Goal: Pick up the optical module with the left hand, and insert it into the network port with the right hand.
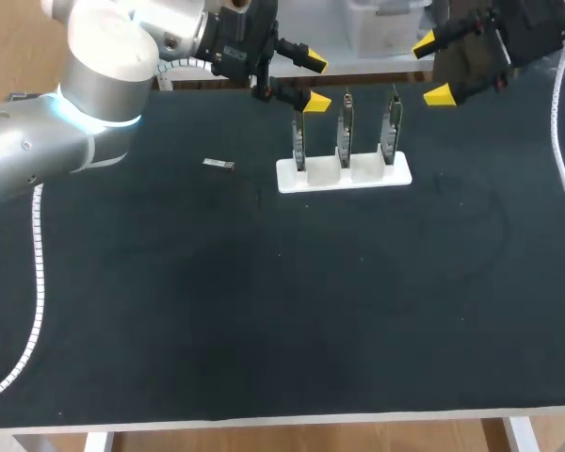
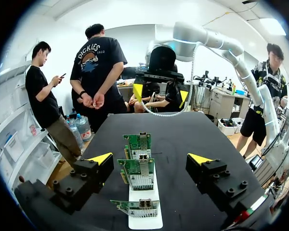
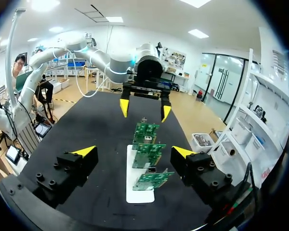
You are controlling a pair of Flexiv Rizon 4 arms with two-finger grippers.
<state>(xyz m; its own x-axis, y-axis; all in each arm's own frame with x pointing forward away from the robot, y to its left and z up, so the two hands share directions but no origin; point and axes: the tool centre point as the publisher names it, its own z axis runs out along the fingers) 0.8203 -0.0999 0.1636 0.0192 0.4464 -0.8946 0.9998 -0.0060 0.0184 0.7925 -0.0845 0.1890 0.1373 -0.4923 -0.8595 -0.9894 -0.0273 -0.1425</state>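
We are finding the left pincer and right pincer open and empty near the white plastic stand of upright green network cards. The small silver optical module is lying on the black surface, left of the stand.

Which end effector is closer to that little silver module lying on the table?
Left. The left end effector hovers behind the optical module, by one end of the card stand; the right end effector is past the stand's other end, farther off.
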